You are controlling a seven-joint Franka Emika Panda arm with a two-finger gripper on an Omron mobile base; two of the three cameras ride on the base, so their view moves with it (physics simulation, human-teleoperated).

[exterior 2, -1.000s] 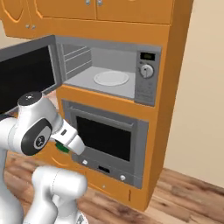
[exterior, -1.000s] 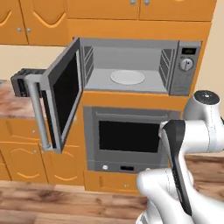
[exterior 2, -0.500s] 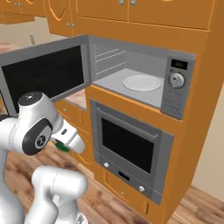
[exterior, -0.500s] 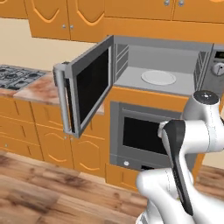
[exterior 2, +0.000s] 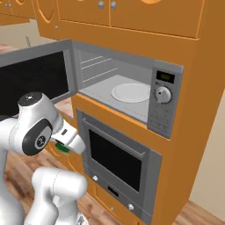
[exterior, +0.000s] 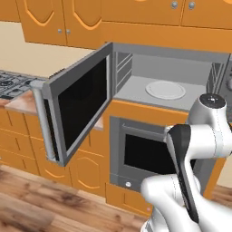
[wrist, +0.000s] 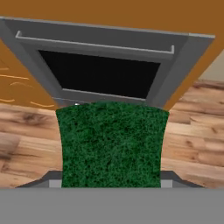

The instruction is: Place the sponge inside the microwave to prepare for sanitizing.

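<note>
Microwave above oven, door open to your left.
You have the microwave (exterior 2: 132,88) directly over the oven (exterior 2: 116,169), its plate (exterior 2: 131,92) inside on the floor of the cavity. The sponge (wrist: 111,144) sits in the end effector (exterior 2: 66,147), low before the oven, below the microwave opening. The stove (exterior: 11,84) lies far left.

The microwave (exterior 2: 127,94) stands open, its grey floor carrying a white round plate (exterior 2: 130,92) that lies flat near the middle. To the left of the open door, a tabletop (exterior: 20,97) bears a dark stovetop (exterior: 11,84). A wooden floor (exterior: 41,199) runs below the cabinets.
</note>
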